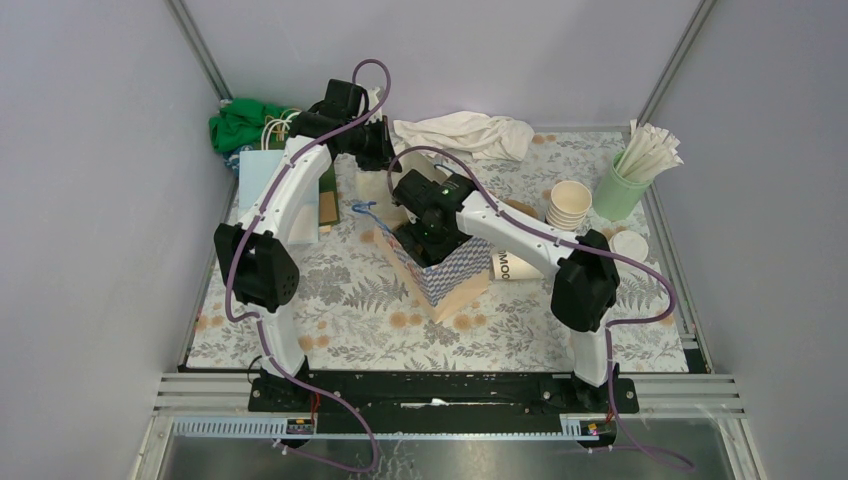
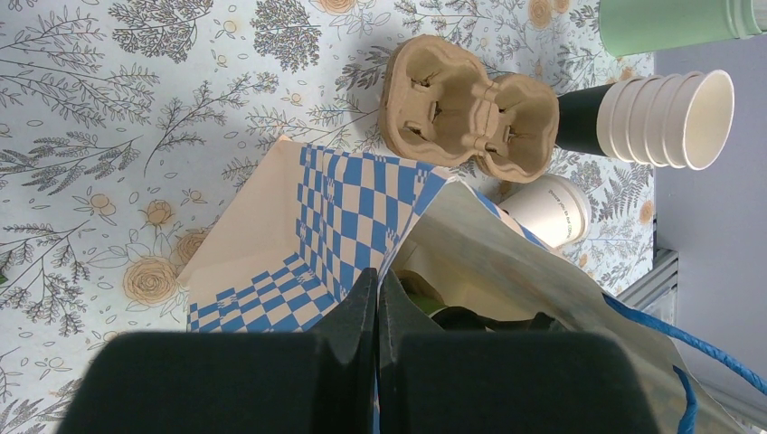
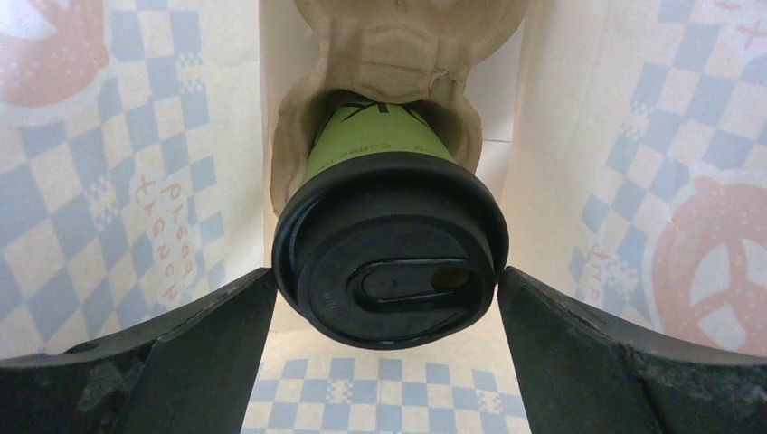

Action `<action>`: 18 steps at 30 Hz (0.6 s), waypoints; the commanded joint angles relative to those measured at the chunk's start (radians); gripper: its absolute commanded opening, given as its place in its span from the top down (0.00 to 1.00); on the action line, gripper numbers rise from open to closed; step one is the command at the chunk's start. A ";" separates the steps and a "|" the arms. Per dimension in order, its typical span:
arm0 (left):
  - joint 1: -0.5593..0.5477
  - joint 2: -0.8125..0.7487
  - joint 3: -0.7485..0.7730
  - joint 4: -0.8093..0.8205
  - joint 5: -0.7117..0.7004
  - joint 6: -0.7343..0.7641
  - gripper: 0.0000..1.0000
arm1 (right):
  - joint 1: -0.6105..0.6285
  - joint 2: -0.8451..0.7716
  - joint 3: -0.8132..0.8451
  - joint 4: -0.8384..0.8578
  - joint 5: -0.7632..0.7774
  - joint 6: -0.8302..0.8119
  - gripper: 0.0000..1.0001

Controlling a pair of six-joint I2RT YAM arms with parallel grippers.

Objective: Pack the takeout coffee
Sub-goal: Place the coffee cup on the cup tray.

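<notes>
step: cup (image 3: 389, 262) seated in carrier (image 3: 398, 45) inside bag (image 3: 90, 181); right fingers (image 3: 208, 334) wide, flanking it
left fingers (image 2: 362, 307): shut at bag rim
next: likely lift right arm straight out

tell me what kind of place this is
Probably a robot lab cell staged as a café takeout counter: plain metal-framed walls, a stack of paper cups, a cardboard cup carrier and a checkered paper bag.

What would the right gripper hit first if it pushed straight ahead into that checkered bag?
Probably the black lid of the green cup, which the right gripper straddles with open fingers; depth is unclear.
</notes>
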 commanded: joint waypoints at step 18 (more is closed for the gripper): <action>0.008 -0.050 0.034 -0.024 -0.035 0.023 1.00 | -0.006 -0.100 0.213 -0.154 0.021 -0.013 0.00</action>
